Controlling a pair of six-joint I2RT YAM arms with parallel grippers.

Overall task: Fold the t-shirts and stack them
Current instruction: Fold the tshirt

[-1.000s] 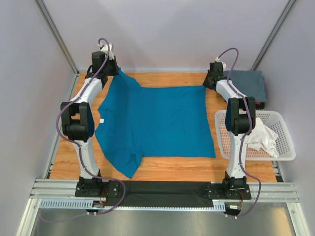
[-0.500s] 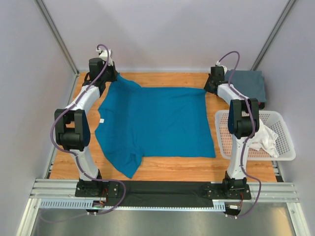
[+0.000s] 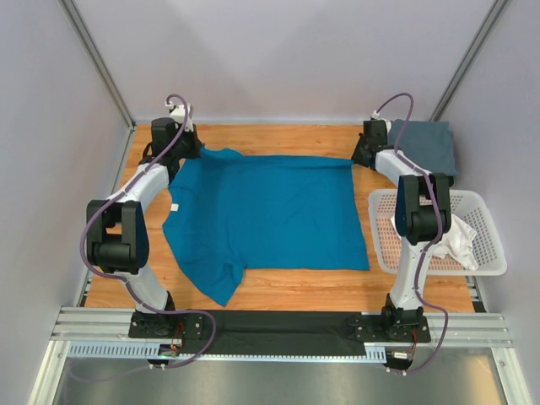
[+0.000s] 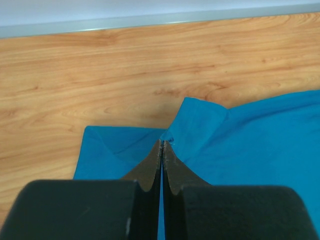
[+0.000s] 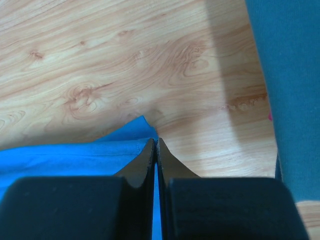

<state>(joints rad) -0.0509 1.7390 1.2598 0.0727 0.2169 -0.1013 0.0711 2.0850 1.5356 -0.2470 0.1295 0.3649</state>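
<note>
Left hand (image 4: 162, 142): fingers pressed together with no gap, nipping the far left corner of the teal-blue t-shirt (image 3: 270, 211), where the cloth rises in a small peaked fold at the fingertips. Right hand (image 5: 154, 141): fingers likewise closed flat against each other at the shirt's far right corner. The corner's point meets the fingertips and appears to be pinched between them, though the wrist view does not show the cloth inside the grip.

The teal-blue t-shirt lies spread flat, its far edge drawn straight between the two hands. One sleeve points toward the near left. Just beyond its far right corner sits the grey t-shirt (image 3: 426, 145), folded. Off its right edge, apart from it, stands a white lattice basket (image 3: 489, 253) holding the crumpled white t-shirt (image 3: 456, 240).

All rest on a wood-grain table (image 3: 295, 291), bare around the teal-blue t-shirt's near and far edges. Pale grey walls (image 3: 278, 59) enclose the far and lateral sides.
</note>
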